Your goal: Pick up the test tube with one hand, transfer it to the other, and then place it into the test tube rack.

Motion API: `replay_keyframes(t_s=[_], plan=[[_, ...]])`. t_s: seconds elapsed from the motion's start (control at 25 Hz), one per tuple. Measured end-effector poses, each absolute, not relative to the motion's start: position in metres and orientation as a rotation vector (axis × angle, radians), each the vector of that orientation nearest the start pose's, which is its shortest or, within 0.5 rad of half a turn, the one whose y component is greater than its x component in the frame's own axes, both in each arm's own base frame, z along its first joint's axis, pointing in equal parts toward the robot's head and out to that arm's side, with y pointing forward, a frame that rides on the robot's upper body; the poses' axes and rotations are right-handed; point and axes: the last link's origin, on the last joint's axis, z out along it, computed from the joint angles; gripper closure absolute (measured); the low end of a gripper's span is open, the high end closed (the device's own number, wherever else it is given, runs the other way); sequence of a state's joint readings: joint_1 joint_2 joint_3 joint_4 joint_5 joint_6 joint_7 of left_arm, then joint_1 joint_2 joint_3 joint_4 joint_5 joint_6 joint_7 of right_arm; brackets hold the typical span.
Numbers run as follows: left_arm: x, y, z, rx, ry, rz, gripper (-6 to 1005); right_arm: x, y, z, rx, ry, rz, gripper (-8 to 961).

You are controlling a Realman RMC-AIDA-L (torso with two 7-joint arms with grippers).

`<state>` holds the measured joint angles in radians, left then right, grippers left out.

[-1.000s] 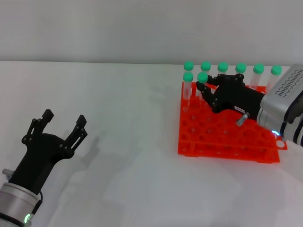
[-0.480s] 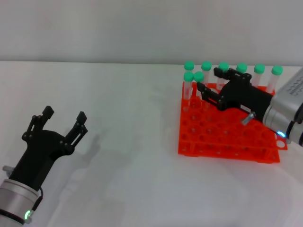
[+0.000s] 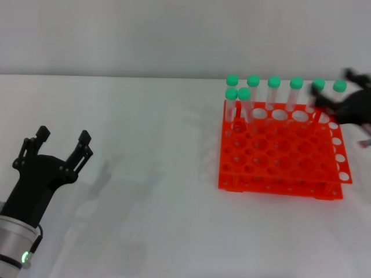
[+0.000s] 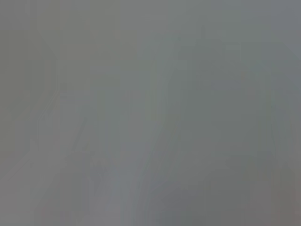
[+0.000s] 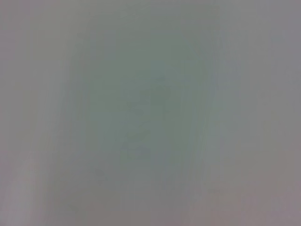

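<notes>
Black forked tool (image 3: pixel 58 145), silver wrist

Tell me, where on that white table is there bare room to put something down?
The widest bare patch of the white table lies between the open black left gripper and the orange-red plastic rack. It is crowded along the rack's far rows, where green-capped clear tubes stand and the black right gripper hovers.

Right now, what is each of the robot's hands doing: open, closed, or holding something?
Left hand: open, holding nothing, low over the table at the robot's left.
Right hand: at the far right edge beside the test tube rack; open, holding nothing.
</notes>
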<state>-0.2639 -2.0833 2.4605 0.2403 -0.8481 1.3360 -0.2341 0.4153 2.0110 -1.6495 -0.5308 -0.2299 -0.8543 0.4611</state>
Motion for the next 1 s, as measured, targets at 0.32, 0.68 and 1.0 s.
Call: replay_keyframes(t_s=[0.32,0.68,1.0], plan=[[-0.325,0.278,-0.027,-1.58,-0.596,-0.887,113,0.345,0.355,0.053,-1.574,0.536,0.734,102],[-0.323,0.284,-0.025,-1.562,-0.603,-0.899,113,0.365,0.341,0.057,-1.506,0.579,0.697,106],[-0.316,0.295,-0.028,-1.585,-0.601,-0.9,113,0.376,0.335,0.056,-1.474,0.627,0.671,110]])
